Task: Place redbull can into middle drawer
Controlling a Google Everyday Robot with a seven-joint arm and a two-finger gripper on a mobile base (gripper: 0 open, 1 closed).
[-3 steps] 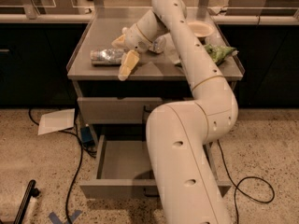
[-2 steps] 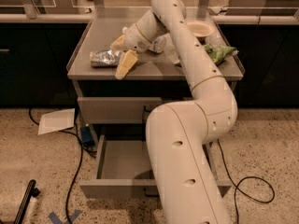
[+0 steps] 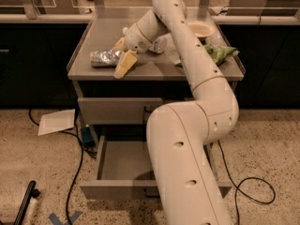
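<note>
The redbull can (image 3: 104, 57), slim and silver, lies on its side on the left part of the grey table top (image 3: 154, 69). My gripper (image 3: 122, 54) is down at the can's right end. It is open, with one yellowish finger (image 3: 124, 64) in front of the can and the other behind it. The can rests on the table. Below, the middle drawer (image 3: 123, 162) is pulled out and shows nothing inside. My arm hides much of its right part and part of its handle. The drawer front (image 3: 112, 110) above it is closed.
A clear plastic bottle (image 3: 159, 44) lies right behind my wrist. A white bowl (image 3: 199, 29) and a green bag (image 3: 220, 53) are on the table's right side. On the floor are a white sheet (image 3: 56, 121), black cables (image 3: 77, 158) and a dark stick (image 3: 24, 204).
My gripper has shifted slightly left and closer around the can's right end. The can and the drawer have not moved.
</note>
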